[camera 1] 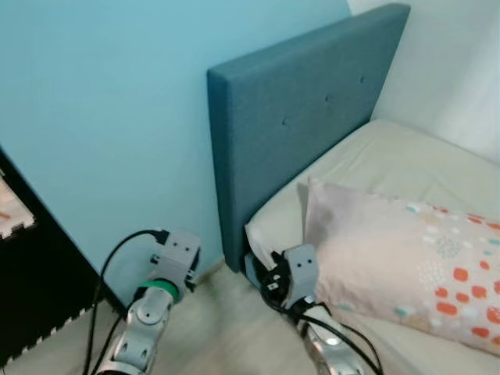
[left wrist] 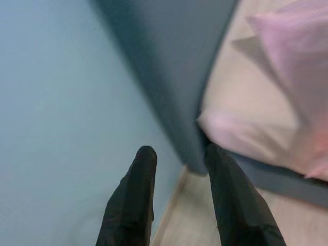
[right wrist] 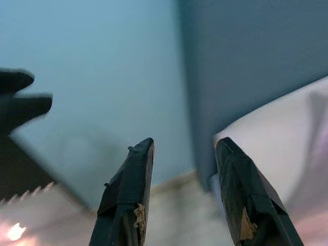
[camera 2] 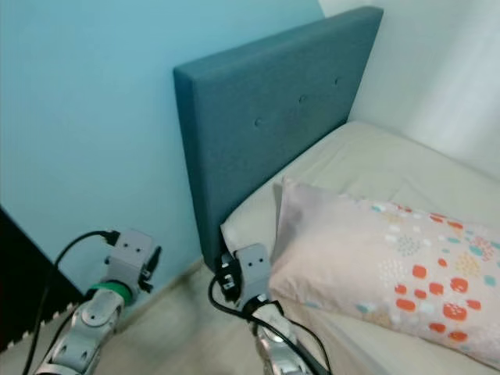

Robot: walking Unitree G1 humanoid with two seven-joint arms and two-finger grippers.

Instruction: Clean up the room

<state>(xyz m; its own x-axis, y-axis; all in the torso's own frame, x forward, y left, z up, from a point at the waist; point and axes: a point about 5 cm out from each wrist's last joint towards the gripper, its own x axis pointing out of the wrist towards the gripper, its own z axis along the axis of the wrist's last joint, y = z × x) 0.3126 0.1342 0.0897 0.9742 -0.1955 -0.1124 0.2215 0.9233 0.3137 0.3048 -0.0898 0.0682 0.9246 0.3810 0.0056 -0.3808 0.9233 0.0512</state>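
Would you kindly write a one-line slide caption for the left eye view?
Both grippers, left and right, raised beside a blue upholstered headboard and a pale spotted pillow.

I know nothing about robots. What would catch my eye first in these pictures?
Probably the tall blue-grey padded headboard standing against the light blue wall. Next, the pale pillow with orange and teal spots lying on the cream mattress at the right. Low in front, the left gripper and right gripper are raised with jaws open, holding nothing.
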